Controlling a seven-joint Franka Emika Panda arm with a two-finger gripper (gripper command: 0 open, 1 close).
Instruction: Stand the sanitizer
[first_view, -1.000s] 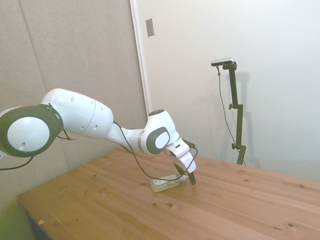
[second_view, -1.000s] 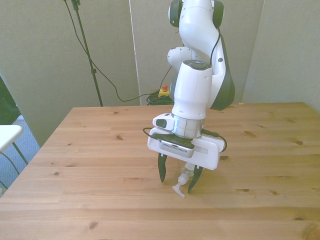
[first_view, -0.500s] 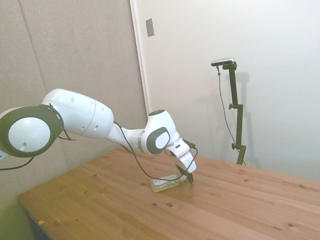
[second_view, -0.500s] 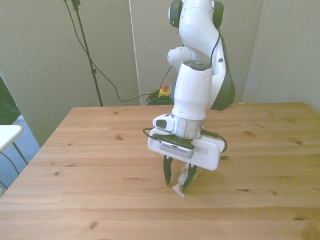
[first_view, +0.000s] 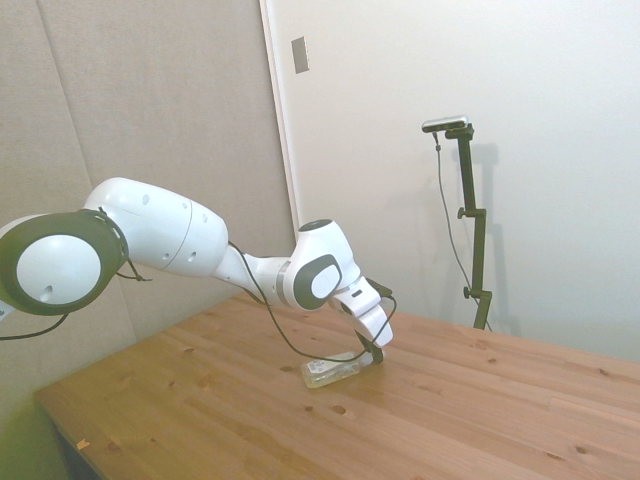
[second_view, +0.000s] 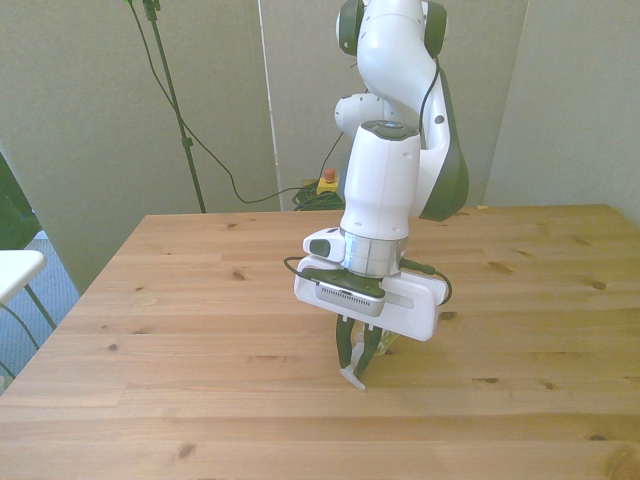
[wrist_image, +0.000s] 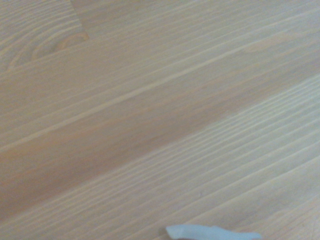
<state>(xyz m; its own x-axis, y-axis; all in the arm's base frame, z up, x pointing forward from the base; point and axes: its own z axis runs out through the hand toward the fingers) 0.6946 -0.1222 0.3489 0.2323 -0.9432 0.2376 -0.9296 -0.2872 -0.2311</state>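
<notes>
The sanitizer (first_view: 330, 372) lies on its side on the wooden table (first_view: 480, 420), a small clear bottle of pale liquid. In the front view the gripper body hides most of it, and only its white pump nozzle (second_view: 352, 377) pokes out below the fingers. My gripper (second_view: 357, 356) points down at the table and is shut on the bottle's pump neck. From the side, the gripper (first_view: 372, 352) sits at the bottle's nozzle end. The wrist view shows wood grain and a sliver of the white nozzle (wrist_image: 210, 232).
The table runs on past the bottom of the front view. A white surface (second_view: 15, 270) stands off the table at the front view's left. A yellow box with a red button (second_view: 326, 182) and cables lie behind the table.
The fingers were spread either side of the pump neck a second ago and have closed onto it. The bottle still lies flat and the arm has barely moved.
</notes>
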